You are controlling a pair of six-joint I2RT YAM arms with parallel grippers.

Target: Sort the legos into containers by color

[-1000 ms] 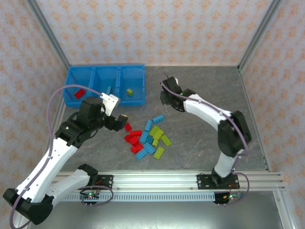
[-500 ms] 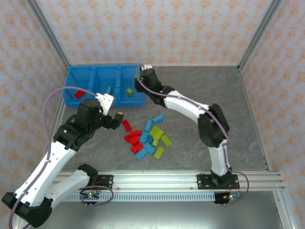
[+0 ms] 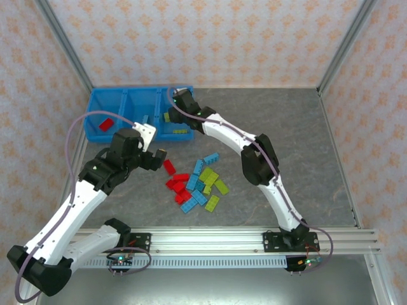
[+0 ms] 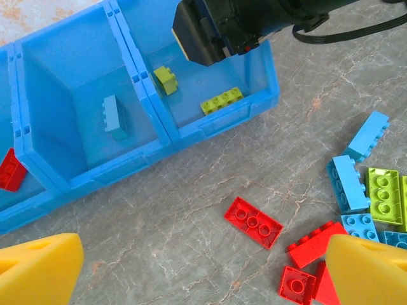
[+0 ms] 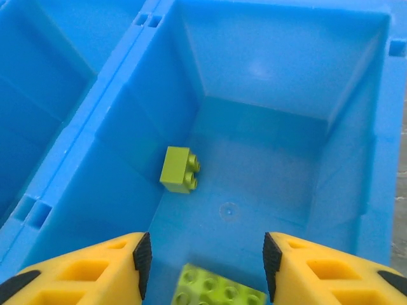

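The containers are three joined blue bins at the back left. My right gripper hangs open over the right bin, its pads apart around a long lime green lego that lies loose on the bin floor. A small green lego lies further in. The middle bin holds a light blue lego and the left bin a red one. My left gripper stands open and empty well above the table, short of a flat red lego. A mixed pile of legos lies mid-table.
The right arm arches across the table from its base to the bins, passing behind the pile. The left arm reaches along the left side. Metal frame posts and patterned walls close in the table's back and sides.
My right arm swung left from mid-table to over the right bin, opened, and let the long green lego drop into it. My left gripper shifted only slightly near the red lego.
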